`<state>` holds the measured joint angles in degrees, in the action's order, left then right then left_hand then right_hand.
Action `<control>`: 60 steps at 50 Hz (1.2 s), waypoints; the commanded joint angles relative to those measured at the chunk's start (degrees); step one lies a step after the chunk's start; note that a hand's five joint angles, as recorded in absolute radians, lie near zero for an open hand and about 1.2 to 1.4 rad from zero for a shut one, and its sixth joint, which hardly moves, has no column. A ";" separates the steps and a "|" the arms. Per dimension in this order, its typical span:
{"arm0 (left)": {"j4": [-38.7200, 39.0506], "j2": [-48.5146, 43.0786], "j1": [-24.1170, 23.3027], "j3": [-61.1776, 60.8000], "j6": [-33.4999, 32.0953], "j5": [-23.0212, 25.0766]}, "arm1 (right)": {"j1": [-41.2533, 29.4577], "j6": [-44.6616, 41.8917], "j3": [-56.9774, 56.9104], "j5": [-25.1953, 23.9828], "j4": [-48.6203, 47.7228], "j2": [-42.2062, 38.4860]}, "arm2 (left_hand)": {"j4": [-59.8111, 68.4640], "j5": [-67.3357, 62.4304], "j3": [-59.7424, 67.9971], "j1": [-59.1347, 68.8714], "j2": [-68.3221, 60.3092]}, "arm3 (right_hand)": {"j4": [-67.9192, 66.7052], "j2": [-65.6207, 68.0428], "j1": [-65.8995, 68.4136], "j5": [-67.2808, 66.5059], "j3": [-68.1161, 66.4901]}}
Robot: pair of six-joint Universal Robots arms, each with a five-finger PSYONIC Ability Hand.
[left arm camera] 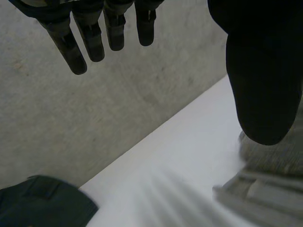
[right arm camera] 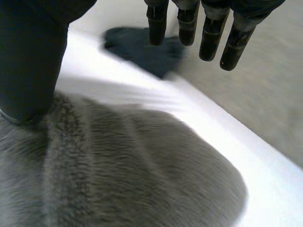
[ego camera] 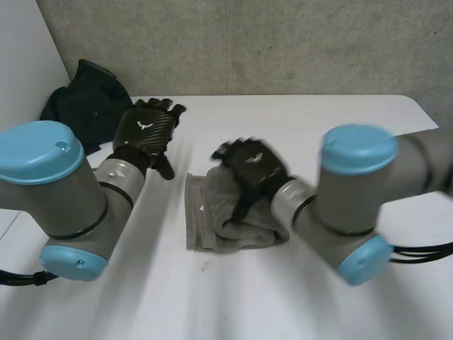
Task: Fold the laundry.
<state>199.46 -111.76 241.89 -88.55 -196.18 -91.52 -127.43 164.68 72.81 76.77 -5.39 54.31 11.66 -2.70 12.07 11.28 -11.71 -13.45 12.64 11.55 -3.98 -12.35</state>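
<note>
Left arm [ego camera: 64, 191] nearest you; log one piece folded, one left.
Dark garment [ego camera: 85, 106] bunched at 10 o'clock; left hand [ego camera: 145, 131] empty, fingers straight. Grey cloth [ego camera: 205, 219] folded at table [ego camera: 318, 120] centre; right hand [ego camera: 251, 166] over it, fingers released, thumb at the cloth.

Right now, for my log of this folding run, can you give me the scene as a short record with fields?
grey cloth: folded bundle, mid-table
dark garment: crumpled, far corner on the robot's left
left hand: open, holding nothing, between the two garments
right hand: open, fingers straight, over the grey cloth
table: white
</note>
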 commanded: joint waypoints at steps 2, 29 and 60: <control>-1.35 -3.54 -6.69 4.52 8.70 3.45 | 8.43 19.80 2.77 0.40 3.18 4.23 | 0.91 0.13 0.50 1.29 -0.85 | 3.45 -2.64 -1.55 3.98 2.35; -13.65 -21.13 -11.71 18.33 7.13 -2.60 | 12.65 17.17 1.54 6.73 6.27 1.50 | 5.12 -4.08 4.71 5.50 -5.06 | 3.45 -2.64 -1.55 3.98 2.35; -18.06 -14.10 -9.24 12.61 -8.52 -8.76 | 4.48 14.18 -9.36 1.54 11.28 -10.62 | 1.25 -0.21 0.84 1.63 -1.19 | 3.45 -2.64 -1.55 3.98 2.35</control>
<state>180.52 -128.05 232.47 -75.71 -204.56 -100.62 -123.03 178.94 63.61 78.29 5.92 44.39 13.64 -2.71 13.50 13.44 -13.50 -13.45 12.64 11.55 -3.98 -12.35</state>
